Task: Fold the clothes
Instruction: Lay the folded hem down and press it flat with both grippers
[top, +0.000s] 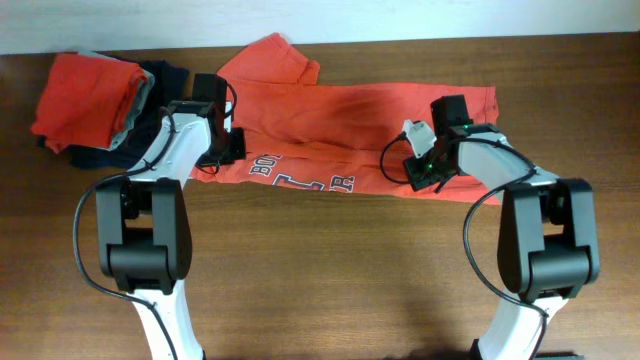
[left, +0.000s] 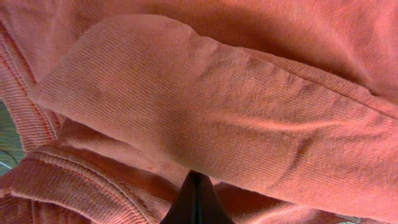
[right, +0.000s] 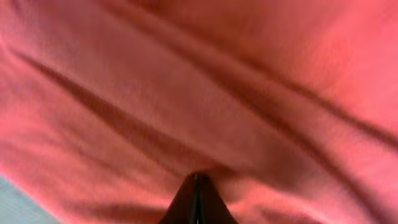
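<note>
I am clenching my left pincer (top: 228, 150) on the near left edge of the orange-red T-shirt (top: 330, 115), which is lying stretched in a long band across the far middle of the wooden table (top: 330, 270). My right pincer (top: 415, 172) is sweeping, shut and empty, over the same shirt's near right edge, its fingertips (right: 184, 205) pressing together above creased cloth. Navy-and-white lettering (top: 300, 178) is showing along the near hem between my arms. At the far left, a second orange-red T-shirt (top: 85, 95) is sitting folded atop a grey garment (top: 135, 125) and a dark navy garment (top: 165, 72).
</note>
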